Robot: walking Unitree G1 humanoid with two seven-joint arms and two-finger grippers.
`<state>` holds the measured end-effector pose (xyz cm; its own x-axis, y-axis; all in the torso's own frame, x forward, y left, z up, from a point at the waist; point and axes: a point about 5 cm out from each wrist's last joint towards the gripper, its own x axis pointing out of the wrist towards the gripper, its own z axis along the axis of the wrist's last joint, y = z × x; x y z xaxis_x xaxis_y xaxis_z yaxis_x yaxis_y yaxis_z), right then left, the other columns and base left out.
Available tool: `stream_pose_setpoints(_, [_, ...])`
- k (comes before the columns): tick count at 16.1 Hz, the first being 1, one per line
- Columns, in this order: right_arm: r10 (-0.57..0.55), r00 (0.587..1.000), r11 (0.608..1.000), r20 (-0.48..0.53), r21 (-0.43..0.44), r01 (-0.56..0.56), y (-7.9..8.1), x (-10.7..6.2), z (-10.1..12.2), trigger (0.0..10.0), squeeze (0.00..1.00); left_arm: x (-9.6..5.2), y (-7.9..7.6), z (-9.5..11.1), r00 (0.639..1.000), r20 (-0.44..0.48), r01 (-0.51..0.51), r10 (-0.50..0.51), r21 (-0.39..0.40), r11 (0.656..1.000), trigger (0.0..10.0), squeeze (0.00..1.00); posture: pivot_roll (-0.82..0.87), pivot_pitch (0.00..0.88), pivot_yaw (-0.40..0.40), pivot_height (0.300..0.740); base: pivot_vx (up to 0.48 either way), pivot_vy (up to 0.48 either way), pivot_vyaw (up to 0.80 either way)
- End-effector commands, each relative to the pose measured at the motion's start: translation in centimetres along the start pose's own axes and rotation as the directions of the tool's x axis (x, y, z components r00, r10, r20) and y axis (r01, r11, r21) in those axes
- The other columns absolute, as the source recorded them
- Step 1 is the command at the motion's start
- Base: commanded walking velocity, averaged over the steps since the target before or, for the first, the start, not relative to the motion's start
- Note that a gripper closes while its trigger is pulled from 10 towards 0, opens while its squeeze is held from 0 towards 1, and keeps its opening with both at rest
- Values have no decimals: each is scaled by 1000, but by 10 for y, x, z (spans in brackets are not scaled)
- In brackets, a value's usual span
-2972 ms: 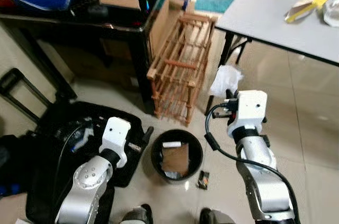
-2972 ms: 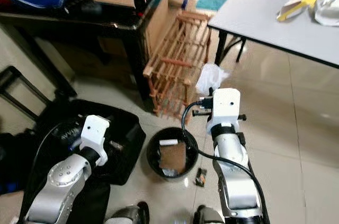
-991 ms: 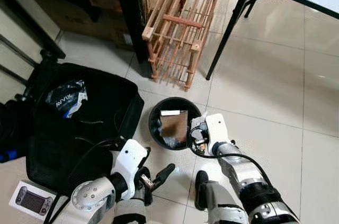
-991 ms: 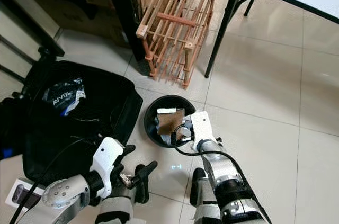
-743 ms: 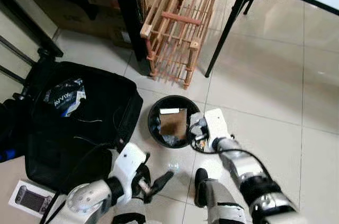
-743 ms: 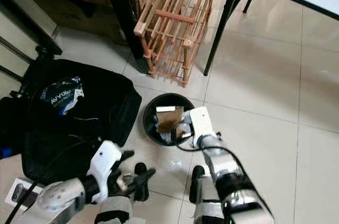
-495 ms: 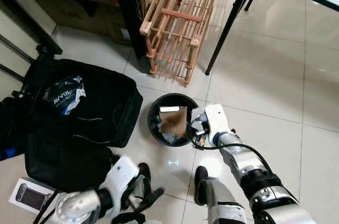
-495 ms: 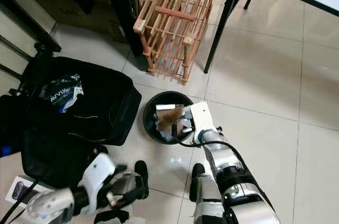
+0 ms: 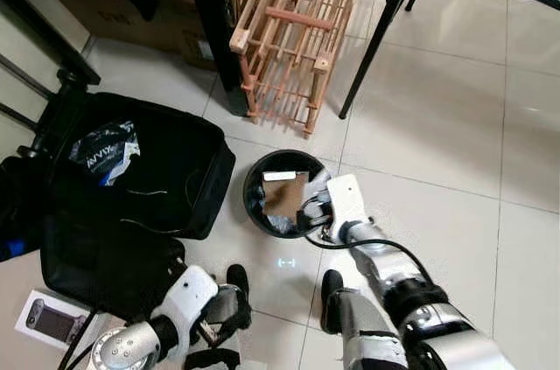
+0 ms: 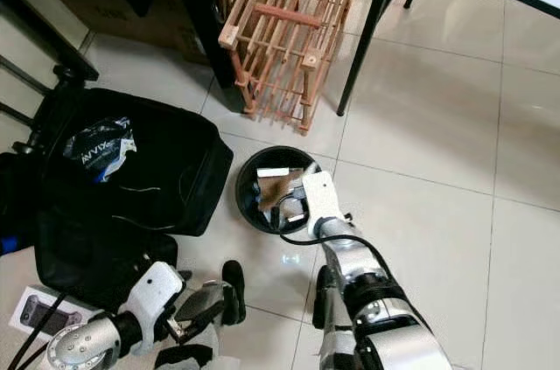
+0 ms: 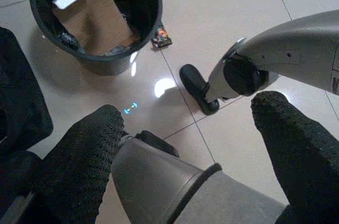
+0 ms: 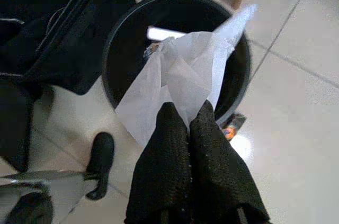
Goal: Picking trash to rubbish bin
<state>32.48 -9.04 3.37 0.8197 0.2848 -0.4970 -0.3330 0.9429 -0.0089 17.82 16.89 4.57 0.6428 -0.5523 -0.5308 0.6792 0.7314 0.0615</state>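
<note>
The right gripper (image 12: 188,115) pinches a white tissue (image 12: 177,78) between closed fingers, directly above the black bin (image 12: 124,38). The left gripper (image 11: 185,128) hangs low with fingers spread wide, near the robot's legs.

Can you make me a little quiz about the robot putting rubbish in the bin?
1. True or false: the right gripper is shut on a white tissue.
2. What sits above the black bin right now? A) the tissue B) a blue bag C) a cup
3. Fill in: beside the bin, on the floor tiles, lies a small ____.

Key
1. True. Both black fingers pinch the tissue.
2. A. The tissue hangs over the bin's mouth, with brown cardboard inside below.
3. Wrapper. It lies outside the bin, close to its wall. The left gripper is open, low near the robot's legs.
</note>
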Motion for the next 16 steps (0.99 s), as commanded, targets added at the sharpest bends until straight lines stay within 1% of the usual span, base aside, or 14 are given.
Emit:
stream_pose_setpoints(1, [50, 993, 998, -108, 33, -46, 11, -1, -25, 10000, 0, -4, -2, -1, 1000, 8, -20, 20, -9, 1000, 10000, 0, 212, 518, 30, 740, 0, 0, 0])
stream_pose_setpoints(3, [87, 988, 996, -128, 29, -84, 20, 0, -27, 10000, 0, -8, 1, -3, 998, 9, -58, 58, 4, 998, 10000, 0, 219, 532, 26, 740, 0, 0, 0])
stream_pose_setpoints(4, [102, 984, 994, -146, 43, -97, 24, 1, -28, 10000, 0, -10, 5, -5, 996, 5, -84, 84, 9, 996, 10000, 0, 222, 534, 24, 740, 0, 0, 0])
stream_pose_setpoints(6, [110, 981, 994, -161, 41, -104, 30, 1, -32, 10000, 0, -13, 3, -4, 997, 7, -83, 83, 8, 996, 10000, 0, 231, 540, 22, 740, 0, 0, 0])
stream_pose_setpoints(8, [116, 980, 993, -162, 33, -112, 32, 1, -33, 10000, 0, -15, 3, -4, 996, 11, -86, 86, 19, 996, 10000, 0, 231, 541, 23, 740, 0, 0, 0])
stream_pose_setpoints(11, [111, 982, 994, -154, 24, -108, 30, 1, -32, 10000, 0, -16, 15, -10, 992, -3, -126, 126, 35, 991, 10000, 0, 222, 536, 22, 740, 0, 0, 0])
stream_pose_setpoints(14, [98, 986, 995, -134, 19, -97, 28, 2, -31, 10000, 0, -15, 13, -11, 994, -5, -109, 110, 36, 993, 10000, 0, 219, 532, 26, 740, 0, 0, 0])
stream_pose_setpoints(15, [79, 989, 997, -122, 7, -79, 25, 2, -29, 10000, 396, -14, 12, -12, 995, -4, -104, 105, 36, 994, 10000, 0, 219, 531, 28, 740, 0, 0, 0])
stream_pose_setpoints(16, [68, 991, 998, -114, 6, -68, 23, 2, -29, 10000, 1000, -15, 11, -13, 995, -5, -104, 104, 35, 994, 10000, 0, 222, 533, 29, 740, 0, 0, 0])
